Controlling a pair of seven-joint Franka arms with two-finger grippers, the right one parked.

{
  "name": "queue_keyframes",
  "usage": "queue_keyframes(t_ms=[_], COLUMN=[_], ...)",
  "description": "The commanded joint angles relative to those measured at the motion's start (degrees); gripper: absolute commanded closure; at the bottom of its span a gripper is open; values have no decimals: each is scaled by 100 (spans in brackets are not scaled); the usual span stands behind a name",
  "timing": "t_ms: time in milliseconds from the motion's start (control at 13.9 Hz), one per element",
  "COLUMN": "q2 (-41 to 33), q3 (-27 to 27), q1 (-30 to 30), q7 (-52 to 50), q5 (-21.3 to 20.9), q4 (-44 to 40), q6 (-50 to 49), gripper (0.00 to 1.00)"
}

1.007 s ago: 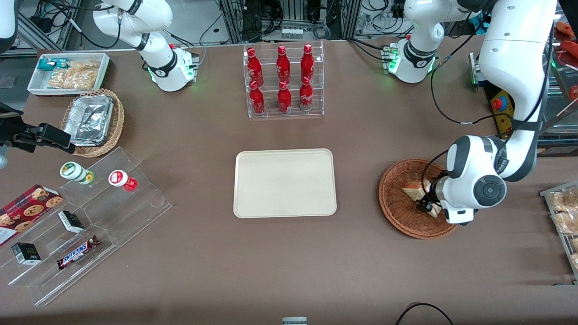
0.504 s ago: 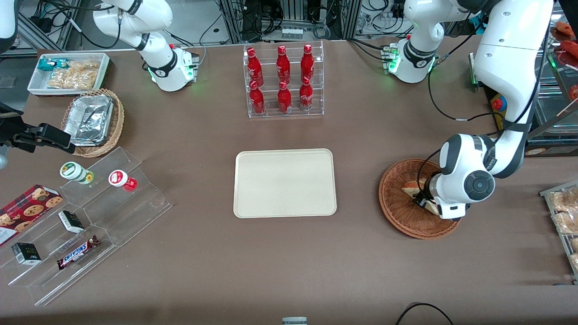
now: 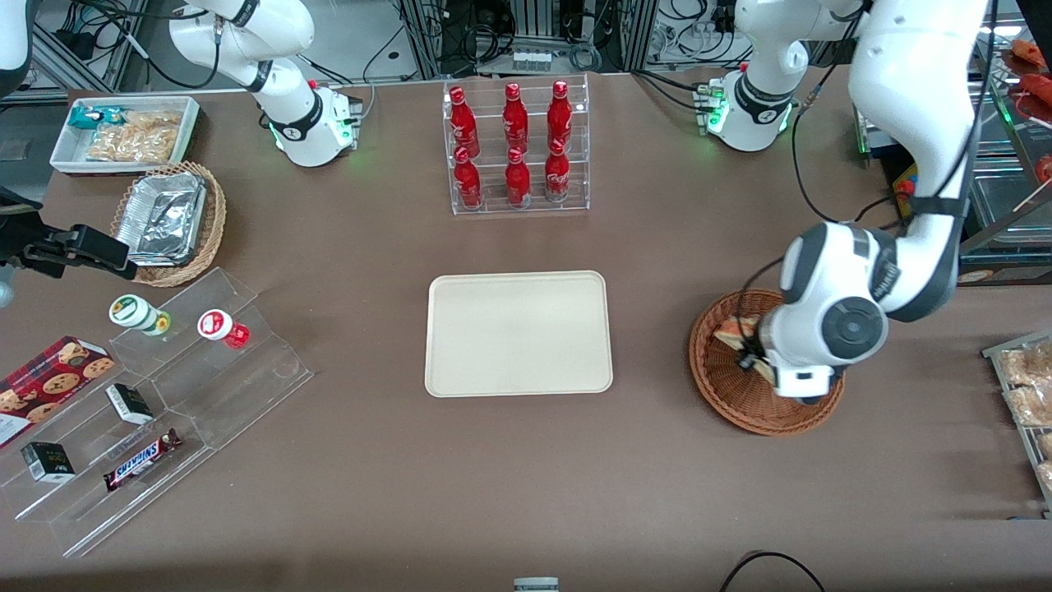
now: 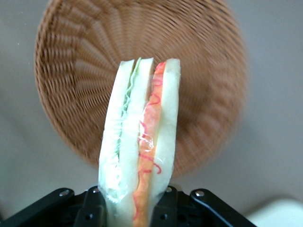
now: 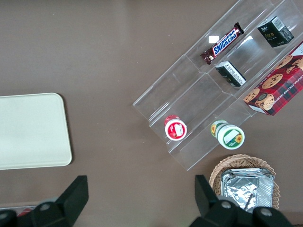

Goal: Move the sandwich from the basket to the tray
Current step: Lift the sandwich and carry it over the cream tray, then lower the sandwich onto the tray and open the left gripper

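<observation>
The clear-wrapped sandwich (image 4: 141,142), white bread with green and red filling, is pinched between my left gripper (image 4: 137,208), which is shut on it. It hangs lifted above the round reddish-brown basket (image 4: 75,75). In the front view the sandwich (image 3: 730,331) peeks out beside the gripper (image 3: 752,360), over the basket (image 3: 723,395) toward the tray. The cream tray (image 3: 519,333) lies flat mid-table, with nothing on it, and its corner shows in the right wrist view as the tray (image 5: 33,130).
A clear rack of red bottles (image 3: 515,144) stands farther from the camera than the tray. Toward the parked arm's end are a clear stepped shelf (image 3: 156,411) with snacks, a lighter basket of foil containers (image 3: 168,220) and a white snack bin (image 3: 123,131). A rack of pastries (image 3: 1027,395) sits beside the basket.
The left gripper has risen out of the basket with the sandwich held in it and drifted slightly toward the tray. Nothing else has moved.
</observation>
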State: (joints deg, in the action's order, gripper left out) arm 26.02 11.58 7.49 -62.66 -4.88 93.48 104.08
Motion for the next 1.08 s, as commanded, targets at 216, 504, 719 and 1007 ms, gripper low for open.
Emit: queue_keyframes(t_ms=[216,504,719,1007], q2=[1096,2019,2381,2689], q3=[-68,36,458,626], q1=[1753,2519,2581,2801], q7=[-80,566,1220,1511], q5=[242,251,321,278], q4=[-1435,-2341,-2528,-2581], q6=[-117,384,718,1000], gripper=[74,73,73,73])
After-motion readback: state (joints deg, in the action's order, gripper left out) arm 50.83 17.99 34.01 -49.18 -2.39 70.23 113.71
